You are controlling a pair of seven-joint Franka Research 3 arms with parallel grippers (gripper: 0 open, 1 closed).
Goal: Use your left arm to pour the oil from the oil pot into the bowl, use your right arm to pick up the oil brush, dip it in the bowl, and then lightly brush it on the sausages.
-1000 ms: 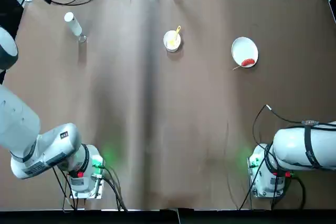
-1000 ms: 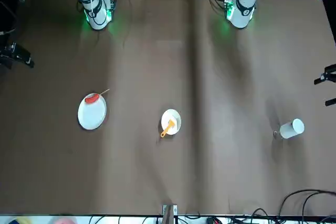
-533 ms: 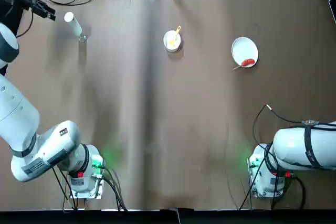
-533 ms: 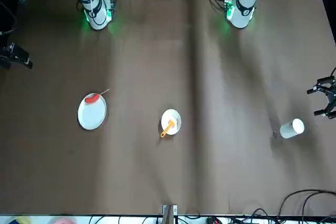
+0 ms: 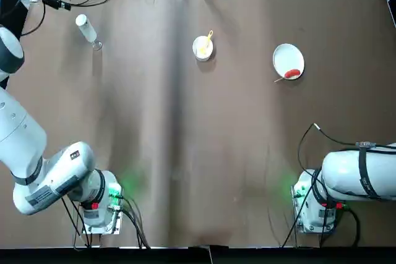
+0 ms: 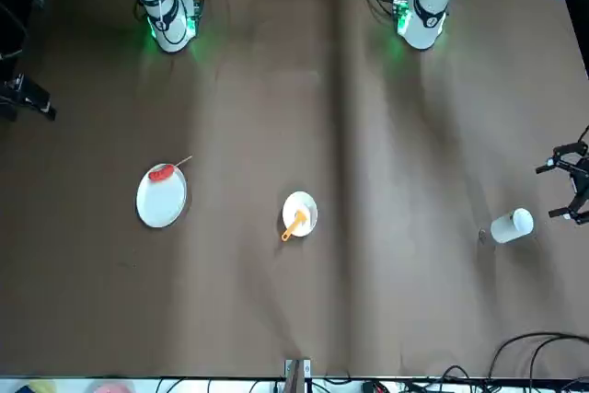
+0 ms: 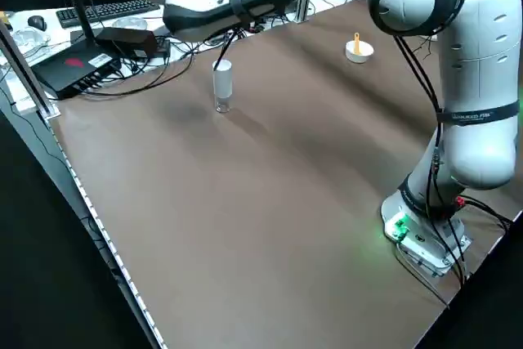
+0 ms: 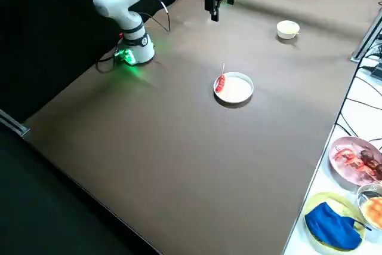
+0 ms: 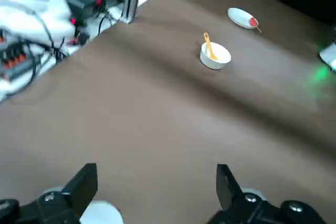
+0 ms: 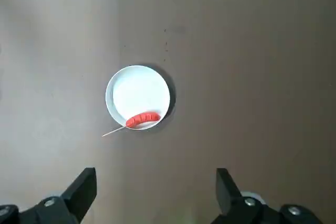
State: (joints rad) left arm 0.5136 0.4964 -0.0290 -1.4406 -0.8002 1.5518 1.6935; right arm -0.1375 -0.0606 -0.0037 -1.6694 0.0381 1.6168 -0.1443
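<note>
The left gripper (image 6: 571, 183) is hovering near the oil bottle (image 6: 512, 225), close to the table's left end; its two blocky black fingers are standing wide apart, holding nothing. The bottle, a slim clear cylinder with a smooth, round white cap, is standing upright on the table (image 5: 185, 153), apart from the other dishes, on the robot's left. The table is wearing a matte brown covering with soft, shallow ripples running through it.

Near the middle, toward the far edge, a small round white bowl (image 5: 202, 49) with steep, smooth sides is sitting on the covering. A short brush (image 9: 208, 44) is leaning inside it, its flat yellow-orange handle poking up over the rim, a hole at the handle's end.

Farther to the robot's right, a shallow, glossy white plate (image 10: 137, 95) is lying flat. One red-orange sausage (image 10: 142, 119), slightly curved and scored across its skin, is resting on the plate near the rim, its thin wooden stick (image 10: 114, 131) jutting out past the edge.

The right gripper (image 8: 219, 4) is hanging above the table on the robot's right, its angular black fingers also spread wide, with nothing between them.
</note>
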